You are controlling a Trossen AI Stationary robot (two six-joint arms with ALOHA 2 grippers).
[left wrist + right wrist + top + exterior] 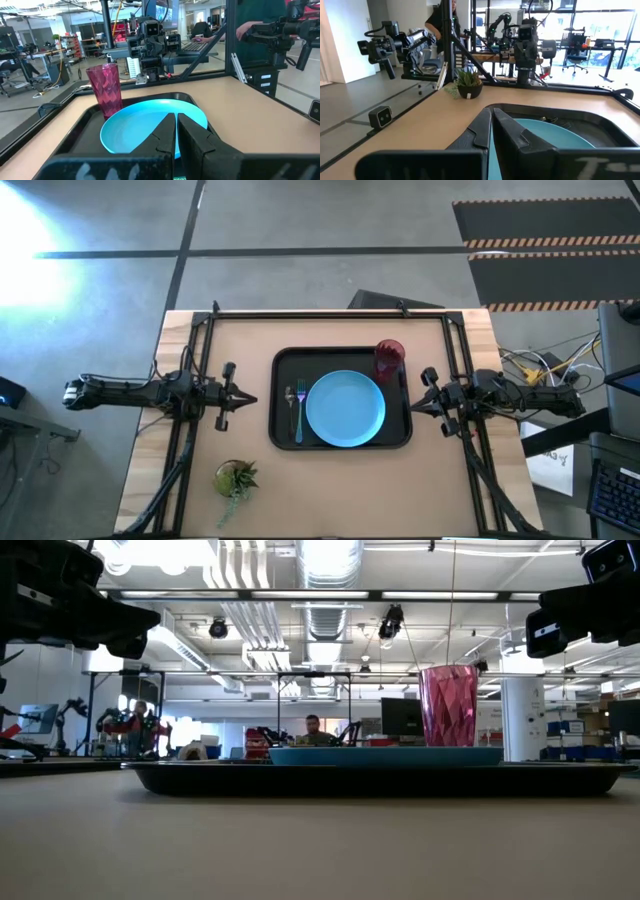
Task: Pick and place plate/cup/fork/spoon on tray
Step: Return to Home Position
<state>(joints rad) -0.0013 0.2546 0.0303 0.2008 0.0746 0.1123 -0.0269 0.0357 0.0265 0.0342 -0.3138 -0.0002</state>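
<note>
**All tableware on the tray, both arms parked at its sides**

High view: black tray point(283, 395), rectangular with rounded corners and a raised rim, sits mid-desk point(330, 490) on a plain tan surface. Round light-blue plate point(345, 409) lies flat in the tray's middle. Fork point(300, 412) with light-blue handle and the shorter dark spoon point(290, 397) lie side by side on the tray floor between the plate and the tray's left rim; neither shows clearly in any other view. Dark-red cup point(389, 358) stands upright in the tray's far right corner, just beside the plate. Small green potted plant point(236, 478) sits on the desk off the tray's near left corner.

Low view: tray reads as a thin dark slab, the plate a shallow blue band above its rim, the cup point(448, 705) faceted and translucent. Both arms hang above the desk surface. A seated person shows in the room behind.

Left wrist view: left pincer point(176, 131) clenched, its 2 dark fingers pressed together, holding nothing; it points at the glossy, smooth plate point(145, 125) and faceted cup point(105, 90).

Right wrist view: right pincer point(491, 125) likewise clenched and empty, aimed over the tray's rim point(545, 111); plant point(468, 83) in a dark round pot beyond.

High view places the left pincer point(245, 399) left of the tray, the right pincer point(416, 406) right of it, both clear of its rim.
</note>
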